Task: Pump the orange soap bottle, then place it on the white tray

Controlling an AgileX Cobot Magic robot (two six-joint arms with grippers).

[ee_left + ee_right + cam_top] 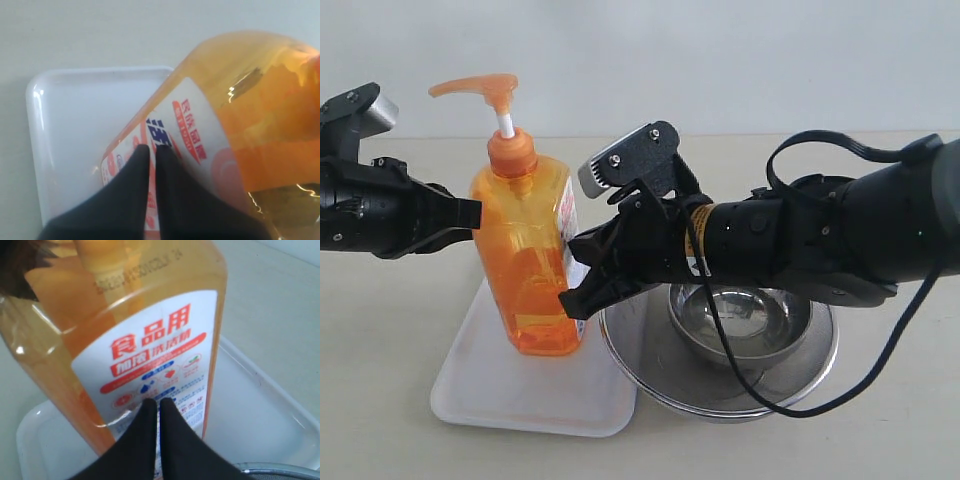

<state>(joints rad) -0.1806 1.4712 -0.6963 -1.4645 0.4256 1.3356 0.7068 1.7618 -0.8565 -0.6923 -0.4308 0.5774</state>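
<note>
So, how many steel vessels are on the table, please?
2: a small round steel bowl nested inside a wide round steel strainer, beside the flat white plastic tray.

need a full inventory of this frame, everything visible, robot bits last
orange soap bottle: 1, translucent orange, white label, upright on the tray
white tray: 1, white, on the table beside the strainer
mesh strainer: 1, steel, right of the tray
bowl: 1, steel, inside the strainer
table: 1, beige, under everything
cable: 1, black, looping off the right arm
left gripper: 1, black, by the bottle's label, jaws nearly together
right gripper: 1, black, at the bottle's other side, jaws nearly together
</note>
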